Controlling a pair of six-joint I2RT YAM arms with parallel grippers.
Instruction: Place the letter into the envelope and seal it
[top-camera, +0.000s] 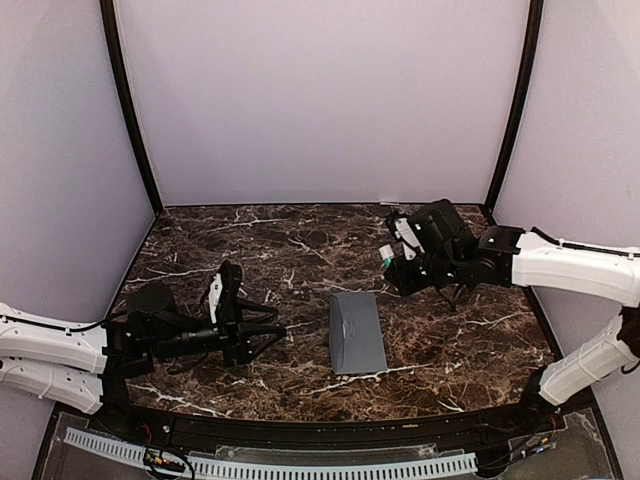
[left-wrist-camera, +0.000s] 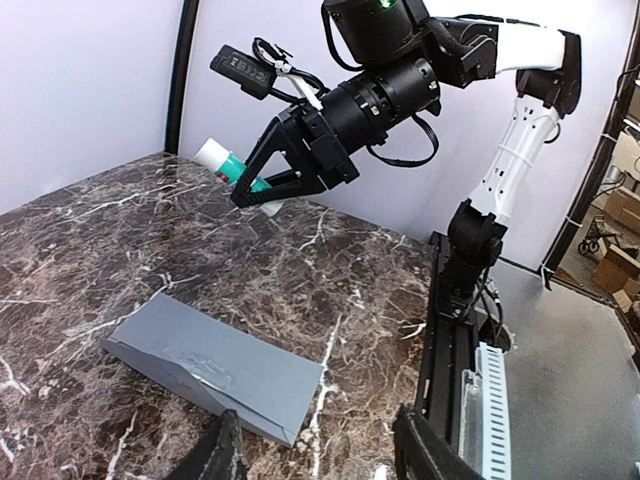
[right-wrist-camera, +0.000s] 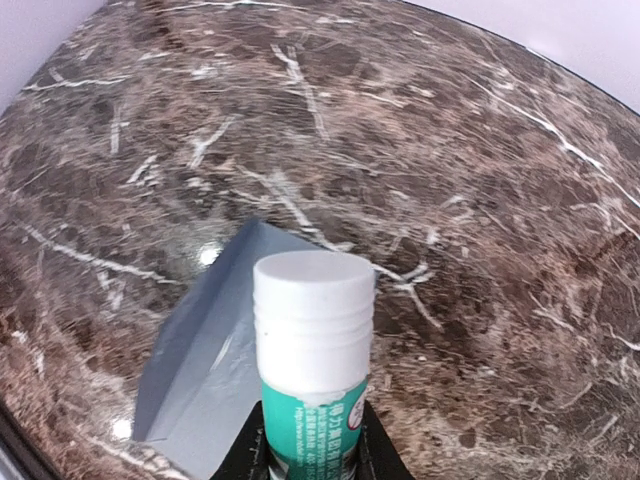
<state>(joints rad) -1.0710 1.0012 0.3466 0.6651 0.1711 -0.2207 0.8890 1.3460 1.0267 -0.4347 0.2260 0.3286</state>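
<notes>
Top view looks down from high and behind. Left wrist looks low across the surface (left-wrist-camera: 330, 260) at the right arm (left-wrist-camera: 520, 130); right wrist looks down, close. All show the envelope (left-wrist-camera: 215, 365).

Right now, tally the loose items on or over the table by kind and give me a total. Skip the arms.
envelope: 1, grey, flat on the table
glue stick: 1, white cap, green label, clamped in the right gripper
Total: 2
</notes>
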